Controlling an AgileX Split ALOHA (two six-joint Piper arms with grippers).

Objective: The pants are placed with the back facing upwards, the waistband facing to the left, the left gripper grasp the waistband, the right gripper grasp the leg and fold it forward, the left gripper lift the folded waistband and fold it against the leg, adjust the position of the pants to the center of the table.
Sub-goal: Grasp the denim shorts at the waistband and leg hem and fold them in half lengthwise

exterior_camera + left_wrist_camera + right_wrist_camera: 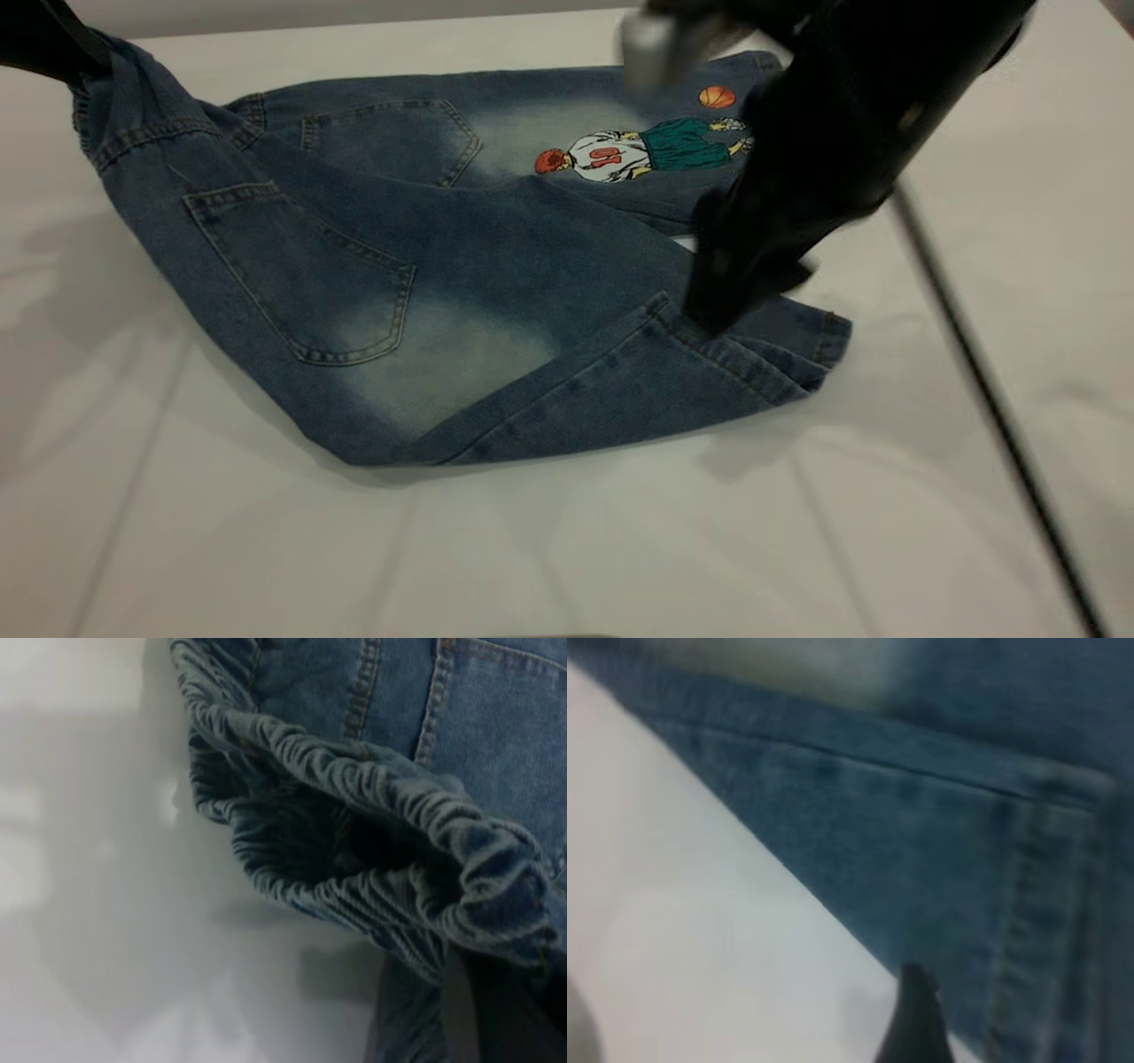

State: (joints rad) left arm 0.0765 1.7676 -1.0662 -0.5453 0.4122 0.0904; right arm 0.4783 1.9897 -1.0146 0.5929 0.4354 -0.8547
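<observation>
holding the waistband (372,806) raised at the tabletop's (567,549) left edge, the left gripper's (53,44) fingers clamp it while the pants (425,292) stay slack; the right gripper (718,310) sits at the plain leg's (620,372) hem, its fingers' opening i cannot tell.

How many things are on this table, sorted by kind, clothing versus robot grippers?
Clothing: 1, the pants
Robot grippers: 2, the left gripper at the waistband, the right gripper at the plain leg
Total: 3, on the table
</observation>
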